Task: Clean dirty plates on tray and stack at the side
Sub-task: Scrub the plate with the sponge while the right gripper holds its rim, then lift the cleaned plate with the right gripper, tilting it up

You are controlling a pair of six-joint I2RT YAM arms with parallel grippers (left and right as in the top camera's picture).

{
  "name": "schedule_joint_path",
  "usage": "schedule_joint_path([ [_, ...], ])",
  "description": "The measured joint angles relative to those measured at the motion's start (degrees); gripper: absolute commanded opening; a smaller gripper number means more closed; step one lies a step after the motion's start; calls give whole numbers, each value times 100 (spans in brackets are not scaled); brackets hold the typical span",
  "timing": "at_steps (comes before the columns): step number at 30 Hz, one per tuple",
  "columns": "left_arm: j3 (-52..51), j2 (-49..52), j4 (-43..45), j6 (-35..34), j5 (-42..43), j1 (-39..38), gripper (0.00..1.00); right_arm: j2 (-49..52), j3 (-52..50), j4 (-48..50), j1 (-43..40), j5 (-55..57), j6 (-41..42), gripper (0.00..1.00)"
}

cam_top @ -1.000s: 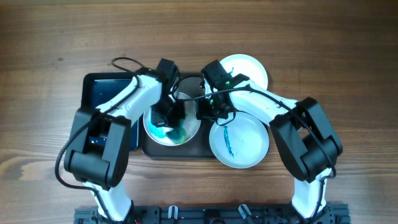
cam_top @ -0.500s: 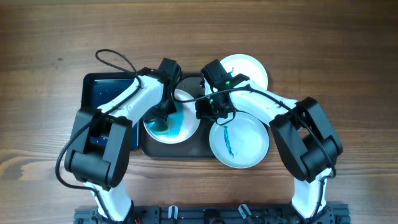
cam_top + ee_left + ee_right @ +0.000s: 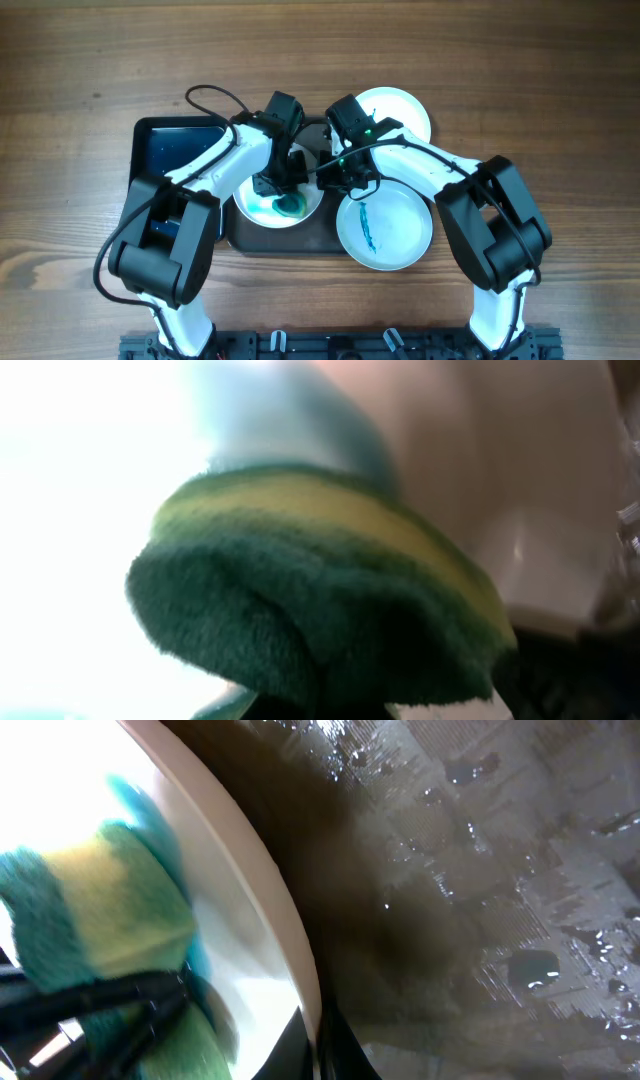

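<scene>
**Scrubbing the tray plate: sponge flat, rim pinned**

My left gripper (image 3: 285, 190) is closed tight on the green-and-yellow foam sponge (image 3: 320, 620), which bulges out past the fingertips and presses into the bowl of the white round plate (image 3: 248, 208) directly beneath them. My right gripper (image 3: 338, 180) looks closed to a narrow pinch on that plate's rim, on the side away from the sponge. A teal smear lies under the left fingers, so I judge the scrub only partly done. To do it well I'd keep the sponge face flat, sweep in short arcs across the smear, and hold the right pinch firm so the plate can't spin on the dark wet tray (image 3: 480, 870).

Room is tight. The two sets of fingers sit near each other across the plate, so strokes toward the right fingers must stop short. The streaked white plate (image 3: 395, 235) lies just beside the right fingers, overhanging the tray edge. Another streaked white plate (image 3: 405, 108) sits beyond them, apart from the tray
</scene>
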Motion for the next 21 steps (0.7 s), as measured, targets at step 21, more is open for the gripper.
schedule_joint_path([
  [21, 1309, -1259, -1814, -448, -1268, 1860, 4, -131, 24, -166, 223, 623, 92, 4],
])
